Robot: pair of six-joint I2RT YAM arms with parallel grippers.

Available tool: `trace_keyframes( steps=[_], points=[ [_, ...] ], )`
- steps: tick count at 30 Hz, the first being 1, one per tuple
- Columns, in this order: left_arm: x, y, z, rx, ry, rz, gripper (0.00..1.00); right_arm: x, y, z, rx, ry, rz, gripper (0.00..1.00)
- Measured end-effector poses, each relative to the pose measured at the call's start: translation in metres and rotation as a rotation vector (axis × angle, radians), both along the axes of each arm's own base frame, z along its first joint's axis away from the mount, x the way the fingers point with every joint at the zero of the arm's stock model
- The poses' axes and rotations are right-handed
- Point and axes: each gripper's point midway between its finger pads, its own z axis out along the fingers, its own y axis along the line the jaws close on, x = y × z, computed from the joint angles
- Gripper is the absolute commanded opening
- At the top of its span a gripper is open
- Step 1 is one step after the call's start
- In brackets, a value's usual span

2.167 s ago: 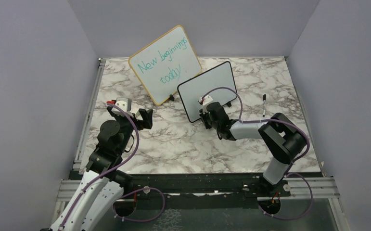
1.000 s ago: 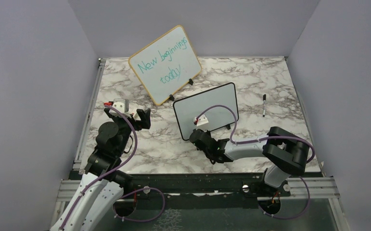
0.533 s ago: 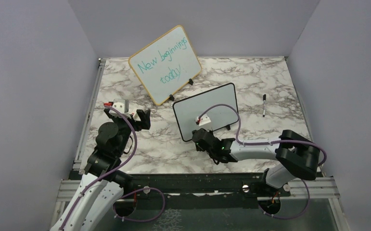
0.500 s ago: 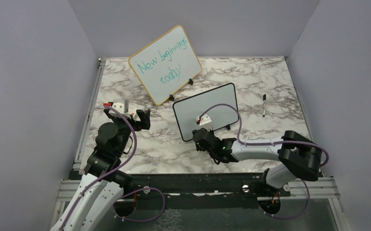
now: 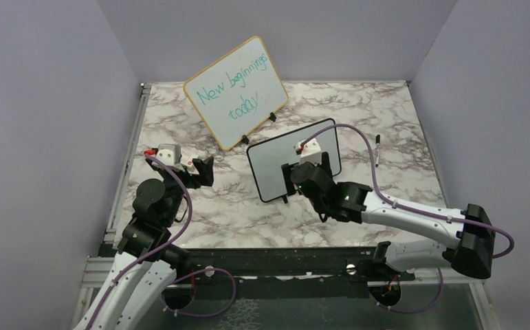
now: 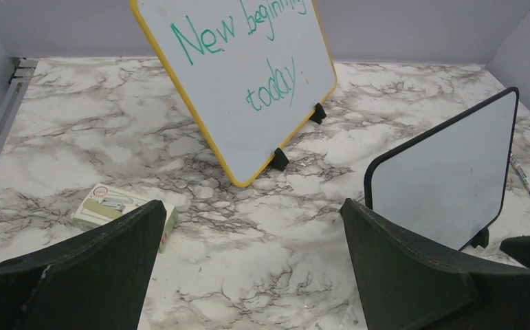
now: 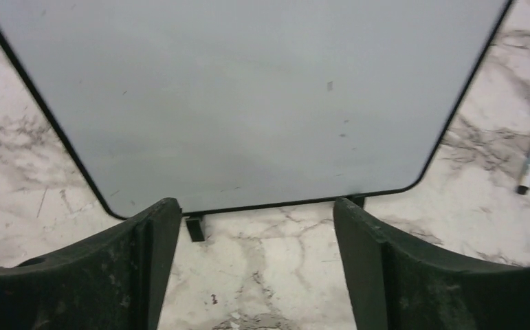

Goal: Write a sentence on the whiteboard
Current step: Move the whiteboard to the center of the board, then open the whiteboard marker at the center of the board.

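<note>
Top external view is showing the whiteboard (image 5: 272, 165) standing on its feet mid-table, just in front of the larger teal-lettered board (image 5: 234, 89). It is sitting nearer the arms than two seconds ago, and is no longer shifting. The right gripper (image 5: 308, 170), low at the board's near corner half a second back, is now rising in front of its face.

Right wrist view: the jaws are standing wide apart, gripping nothing, with the board's lower edge just beyond the fingertips. The left gripper (image 5: 203, 168) is also hanging wide open and empty, barely moved.

The board face is showing blank. The marker (image 5: 377, 150) is lying on the table (image 5: 234, 213), right of the board and apart from it.

Judgement: repositioning is looking finished and writing is not begun. Fetching the marker is coming next.
</note>
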Motion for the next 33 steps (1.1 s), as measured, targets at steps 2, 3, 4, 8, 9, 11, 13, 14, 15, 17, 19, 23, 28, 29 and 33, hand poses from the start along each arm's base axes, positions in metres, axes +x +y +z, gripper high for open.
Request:
trace_keyframes(
  steps=[2,3,4,8,9,11,13,14,15,17,19,23,28,29,33],
  points=[
    [-0.001,-0.001,0.001,-0.002,-0.004,-0.003,0.99,0.008,-0.013,0.016,-0.016,-0.027,-0.036,1.00],
    [-0.001,-0.001,0.002,-0.003,-0.006,-0.006,0.99,0.013,-0.023,0.024,-0.027,-0.042,-0.065,1.00],
    [-0.002,-0.002,0.002,-0.004,-0.008,-0.010,0.99,0.019,-0.033,0.030,-0.036,-0.055,-0.095,1.00],
    [-0.004,-0.005,0.004,-0.006,-0.014,-0.023,0.99,0.042,-0.076,0.045,-0.080,-0.074,-0.211,1.00],
    [-0.004,-0.005,0.004,-0.007,-0.015,-0.026,0.99,0.049,-0.087,0.048,-0.083,-0.076,-0.247,1.00],
    [-0.005,-0.007,0.004,-0.007,-0.014,-0.034,0.99,0.061,-0.109,0.056,-0.092,-0.086,-0.313,1.00],
    [-0.006,-0.009,0.004,-0.007,-0.014,-0.042,0.99,0.071,-0.130,0.063,-0.100,-0.095,-0.373,1.00],
    [-0.006,-0.010,0.004,-0.006,-0.014,-0.045,0.99,0.074,-0.137,0.066,-0.102,-0.098,-0.396,1.00],
    [-0.006,-0.011,0.004,-0.007,-0.015,-0.049,0.99,0.079,-0.148,0.068,-0.099,-0.098,-0.426,1.00],
    [-0.007,-0.012,0.003,-0.006,-0.014,-0.054,0.99,0.089,-0.168,0.073,-0.077,-0.089,-0.469,1.00],
    [-0.007,-0.014,0.003,-0.006,-0.013,-0.060,0.99,0.099,-0.191,0.074,-0.049,-0.080,-0.516,1.00],
    [-0.008,-0.016,0.002,-0.006,-0.012,-0.070,0.99,0.115,-0.237,0.068,0.003,-0.048,-0.598,1.00],
    [-0.009,-0.018,0.002,-0.006,-0.013,-0.077,0.99,0.137,-0.278,0.035,0.060,0.040,-0.647,1.00],
    [-0.009,-0.019,0.002,-0.007,-0.015,-0.079,0.99,0.141,-0.285,0.025,0.073,0.067,-0.654,1.00],
    [-0.009,-0.020,0.002,-0.005,-0.018,-0.080,0.99,0.151,-0.309,-0.014,0.129,0.164,-0.687,0.99]
  ],
)
